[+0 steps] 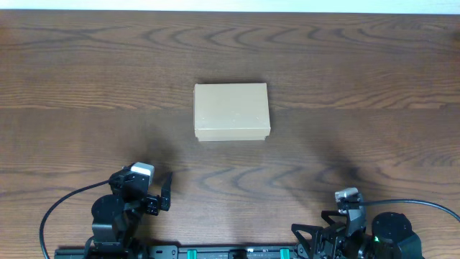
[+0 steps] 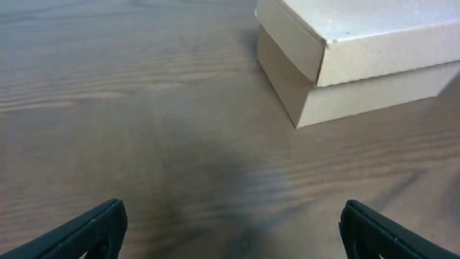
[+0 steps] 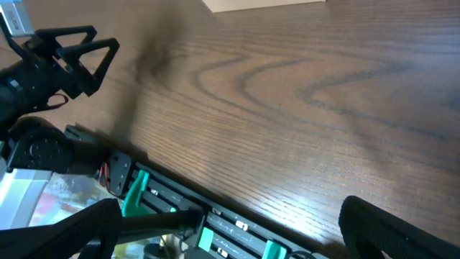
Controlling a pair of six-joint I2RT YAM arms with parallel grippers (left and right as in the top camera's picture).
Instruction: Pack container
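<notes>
The container [image 1: 231, 111] is a tan cardboard box with its lid shut, in the middle of the wooden table. In the left wrist view it [image 2: 359, 50] sits at the upper right, ahead of the fingers and apart from them. Only its edge [image 3: 266, 3] shows at the top of the right wrist view. My left gripper [image 1: 162, 198] is open and empty near the front left edge, low over the table [image 2: 233, 241]. My right gripper [image 1: 310, 234] is open and empty at the front right, over the table's front edge [image 3: 230, 237]. No pens are in view.
A black rail with green clamps [image 3: 180, 208] runs along the table's front edge. The left arm [image 3: 43, 65] shows at the upper left of the right wrist view. Dark wood table [image 1: 359, 72] surrounds the box.
</notes>
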